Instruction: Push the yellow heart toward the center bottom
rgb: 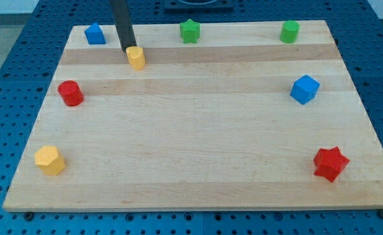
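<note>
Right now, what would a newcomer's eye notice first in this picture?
First the dark rod, my tip touching the top-left side of the yellow heart near the view's top left. Then the red star at bottom right and the blue cube on the right.

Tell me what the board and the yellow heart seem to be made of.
Board: looks like pale wood, satin finish; grain lines and joined planks show.
Yellow heart: probably moulded or printed plastic, matte; uniform colour, soft edges. My tip sits at its upper left edge.

board (198, 150): pale smooth wood | yellow heart (136, 58): matt, probably plastic
</note>
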Controlling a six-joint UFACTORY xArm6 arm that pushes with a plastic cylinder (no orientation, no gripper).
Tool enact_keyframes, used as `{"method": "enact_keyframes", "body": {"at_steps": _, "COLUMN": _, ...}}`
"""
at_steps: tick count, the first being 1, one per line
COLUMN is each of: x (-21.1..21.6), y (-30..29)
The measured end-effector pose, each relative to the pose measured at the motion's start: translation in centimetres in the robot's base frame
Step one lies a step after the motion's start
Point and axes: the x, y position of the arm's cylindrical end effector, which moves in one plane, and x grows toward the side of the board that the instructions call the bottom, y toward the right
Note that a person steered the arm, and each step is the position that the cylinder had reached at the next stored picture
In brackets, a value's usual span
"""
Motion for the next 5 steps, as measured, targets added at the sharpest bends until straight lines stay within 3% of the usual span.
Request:
{"method": "enact_keyframes", "body": {"at_steps": 2, "x": 9.6, "y": 11.7}}
{"method": "enact_keyframes", "body": {"at_steps": 3, "x": 9.3, "y": 12.6}}
{"method": "enact_keyframes", "body": {"at_steps": 4, "x": 6.4, "y": 11.0}}
{"method": "enact_keyframes", "body": {"at_steps": 5, "x": 7.1, "y": 7.7}}
